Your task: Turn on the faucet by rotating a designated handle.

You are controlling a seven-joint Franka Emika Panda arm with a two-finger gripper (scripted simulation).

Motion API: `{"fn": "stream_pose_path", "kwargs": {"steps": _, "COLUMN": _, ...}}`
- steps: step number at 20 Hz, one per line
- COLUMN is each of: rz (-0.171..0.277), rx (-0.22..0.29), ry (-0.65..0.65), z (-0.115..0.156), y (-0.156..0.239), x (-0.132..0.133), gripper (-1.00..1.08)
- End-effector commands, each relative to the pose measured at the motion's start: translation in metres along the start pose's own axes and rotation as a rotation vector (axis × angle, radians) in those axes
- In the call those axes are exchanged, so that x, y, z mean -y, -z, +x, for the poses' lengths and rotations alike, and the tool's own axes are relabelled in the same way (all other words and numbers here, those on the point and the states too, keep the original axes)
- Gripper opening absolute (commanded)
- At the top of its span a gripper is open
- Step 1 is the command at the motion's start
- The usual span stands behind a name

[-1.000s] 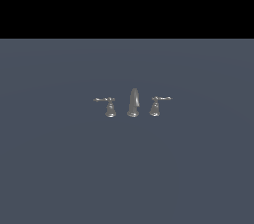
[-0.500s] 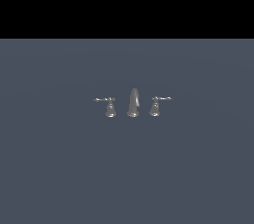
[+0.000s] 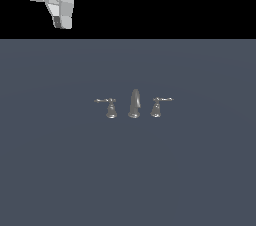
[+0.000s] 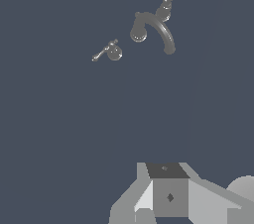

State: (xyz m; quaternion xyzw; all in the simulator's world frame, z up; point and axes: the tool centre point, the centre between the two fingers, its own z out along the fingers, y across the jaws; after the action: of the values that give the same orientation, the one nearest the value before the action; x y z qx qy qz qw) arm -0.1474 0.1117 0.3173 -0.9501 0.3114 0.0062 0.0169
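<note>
While the gripper (image 3: 62, 17) hangs high, well apart from the faucet (image 3: 134, 105) and its handle (image 3: 109, 106), I cannot tell whether the fingers (image 3: 64, 20) are released.

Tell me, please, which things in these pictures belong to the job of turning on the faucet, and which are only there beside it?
Belong to the job:
- the small silvery bell-shaped handle with its thin lever pointing to the exterior view's left
- the white robot gripper, high above and apart from the faucet

Only there:
- the tall curved silvery spout
- the twin silvery handle, lever pointing right
- the flat dark grey-blue surface
</note>
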Motion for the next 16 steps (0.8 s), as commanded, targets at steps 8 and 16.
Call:
{"fn": "stream_pose_path", "kwargs": {"steps": 8, "rz": 0.002, "rx": -0.004, "ry": -0.187, "z": 0.025, "y": -0.051, "x": 0.037, "gripper": -1.0}}
{"fn": "stream_pose_path", "kwargs": {"steps": 16, "rz": 0.001, "rx": -0.008, "ry": -0.329, "z": 0.05, "y": -0.089, "x": 0.062, "gripper": -1.0}}
